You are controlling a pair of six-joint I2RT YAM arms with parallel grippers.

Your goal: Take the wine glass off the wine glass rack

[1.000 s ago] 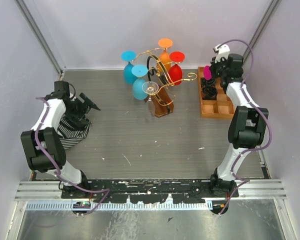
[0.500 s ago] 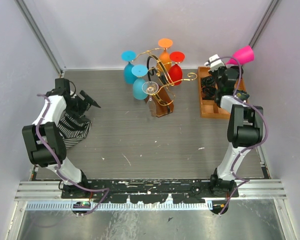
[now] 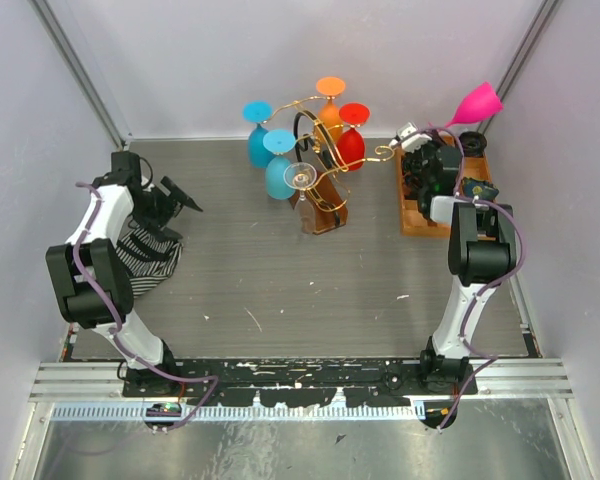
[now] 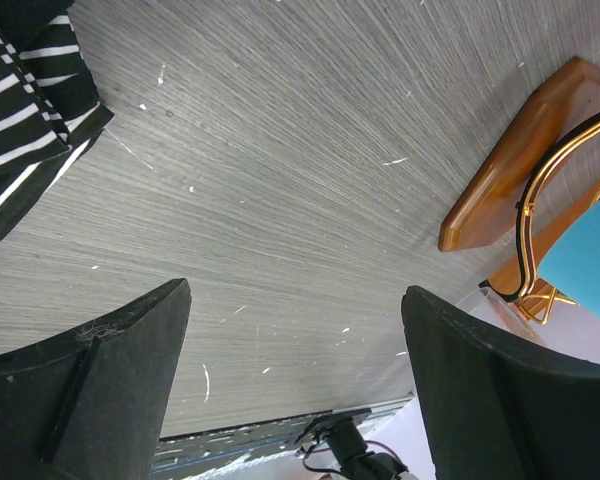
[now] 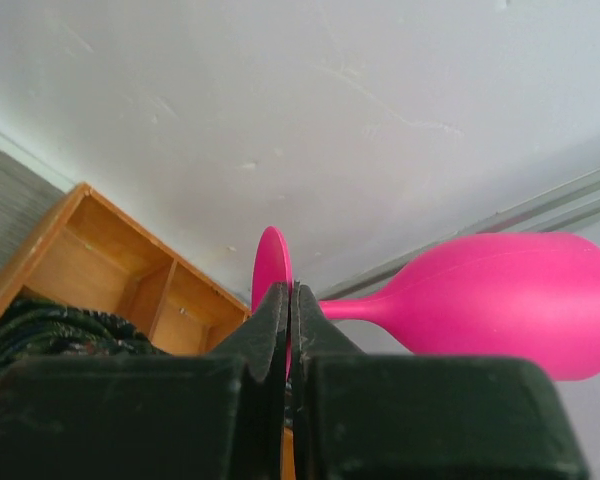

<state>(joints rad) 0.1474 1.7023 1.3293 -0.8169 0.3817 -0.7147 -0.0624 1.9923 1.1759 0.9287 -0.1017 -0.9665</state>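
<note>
six wine glasses total: two blue glasses (image 3: 259,146) (image 3: 279,176), one orange glass (image 3: 330,97), one red glass (image 3: 352,143), one clear glass (image 3: 301,180), one pink glass (image 3: 477,102). one gold wire rack (image 3: 326,207). one wooden tray (image 3: 420,222), compartments not countable. one striped cloth (image 3: 145,256). two robot arms: left arm (image 3: 92,228), right arm (image 3: 472,252).

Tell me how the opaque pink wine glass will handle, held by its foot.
Probably light plastic: the opaque pink wine glass looks matte. The right gripper pinches only its thin round foot, bowl sticking sideways, so it may pivot or slip.
</note>
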